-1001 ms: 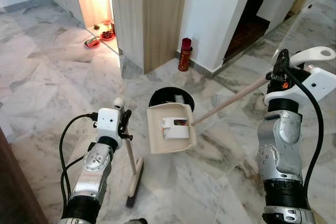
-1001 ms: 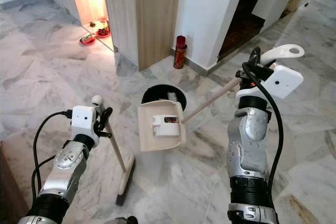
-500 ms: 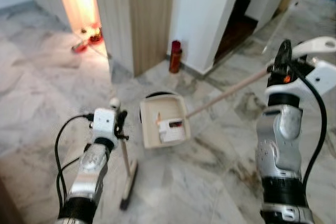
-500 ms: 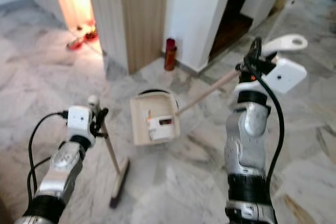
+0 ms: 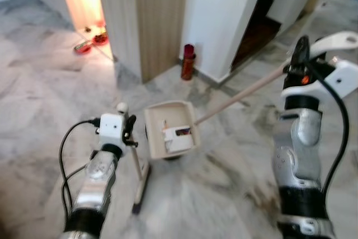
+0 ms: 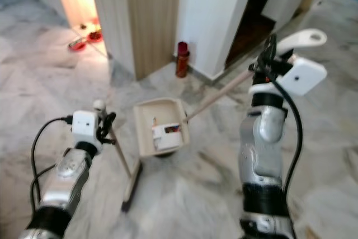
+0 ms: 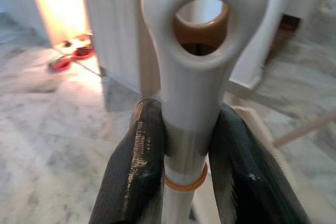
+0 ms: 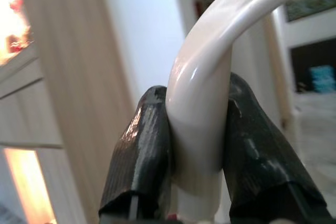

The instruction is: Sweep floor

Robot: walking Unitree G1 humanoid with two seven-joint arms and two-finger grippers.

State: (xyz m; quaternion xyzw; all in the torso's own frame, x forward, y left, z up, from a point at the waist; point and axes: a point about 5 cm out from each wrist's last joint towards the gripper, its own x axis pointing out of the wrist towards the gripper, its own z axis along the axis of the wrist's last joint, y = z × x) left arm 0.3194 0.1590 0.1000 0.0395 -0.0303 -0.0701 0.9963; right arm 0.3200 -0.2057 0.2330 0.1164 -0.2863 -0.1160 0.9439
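Note:
My left gripper (image 5: 127, 132) is shut on the cream broom handle (image 7: 191, 103) just below its looped end. The broom (image 5: 137, 177) stands nearly upright with its head on the marble floor (image 5: 212, 194). My right gripper (image 5: 299, 68) is shut on the white curved handle (image 8: 202, 108) of the long-poled dustpan (image 5: 168, 135). The beige pan is lifted and tipped over a black bin (image 5: 162, 155), which it mostly hides. A white piece with a small comb sits inside the pan. The pole (image 5: 240, 93) slants from the pan up to my right gripper.
A wood-panelled partition (image 5: 151, 15) and a white wall (image 5: 221, 15) stand behind the bin, with a red cylinder (image 5: 188, 62) at their foot. Red bowls (image 5: 92, 42) sit in a lit opening at the back left. A dark stairway (image 5: 257, 32) opens at the back right.
The camera has shifted, so the whole scene sits differently. The dustpan now covers more of the black bin than a second ago. Both grippers keep their hold.

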